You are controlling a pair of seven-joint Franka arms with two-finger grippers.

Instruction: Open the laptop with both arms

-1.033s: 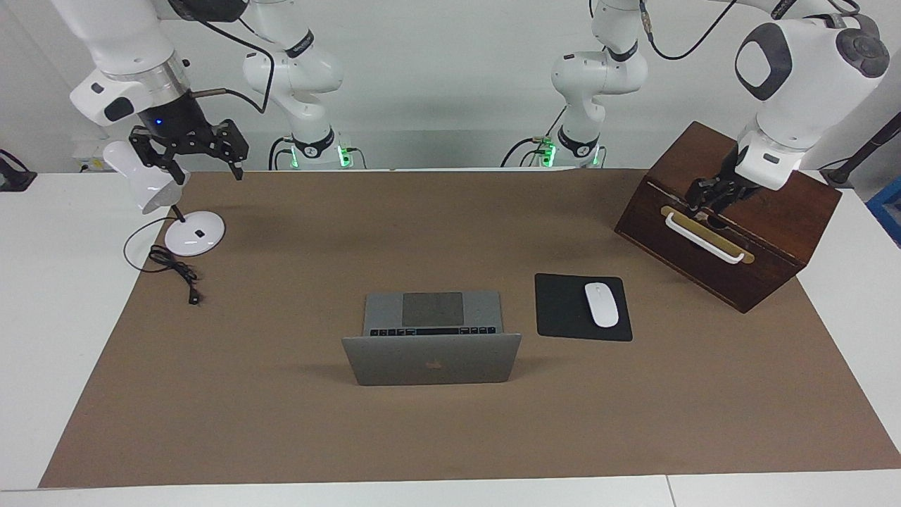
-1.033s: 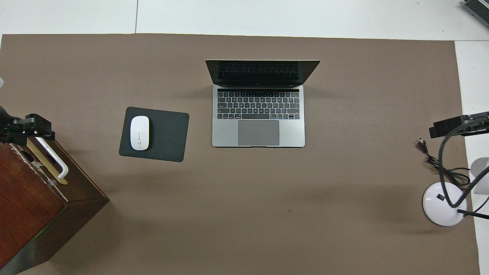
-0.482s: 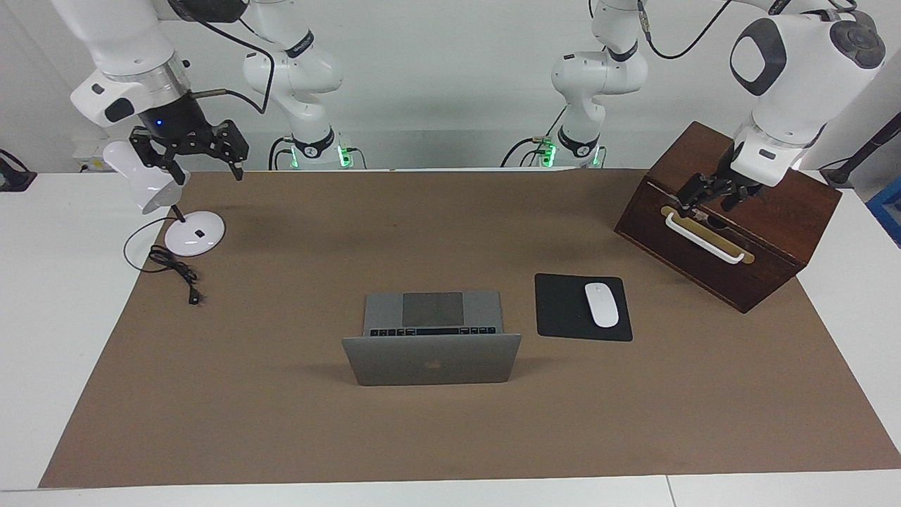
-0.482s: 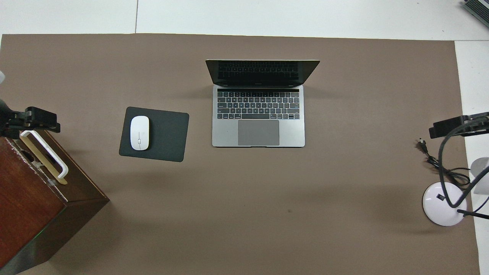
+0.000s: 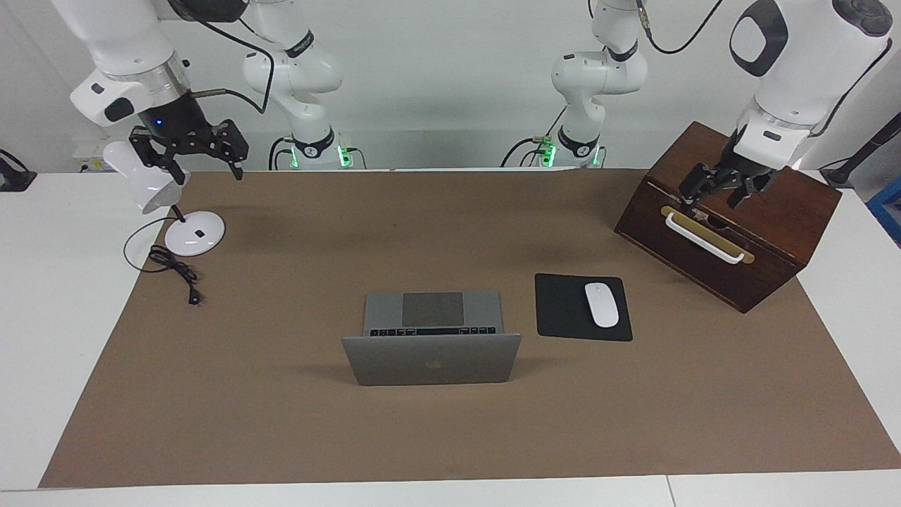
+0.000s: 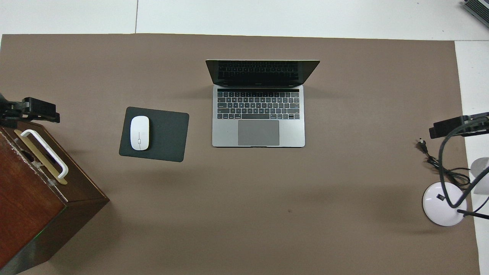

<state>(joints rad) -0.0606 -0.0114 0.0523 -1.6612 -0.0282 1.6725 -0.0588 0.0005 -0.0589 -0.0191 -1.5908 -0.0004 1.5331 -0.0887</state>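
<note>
Laptop (image 5: 431, 338) mid-worktop, lid already raised, hinge running arm-to-arm. Left tool (image 5: 719, 189) over wooden box (image 5: 732, 211), right tool (image 5: 196, 156) by desk lamp (image 5: 158, 197); both spread, empty, well apart from it, neither nearer

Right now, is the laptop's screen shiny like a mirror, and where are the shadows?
In the overhead view the laptop screen is dark and mirrors its own keys. In the facing view a soft shadow lies on the brown mat beside the lid; a faint one darkens the mat beside the wooden box.
</note>
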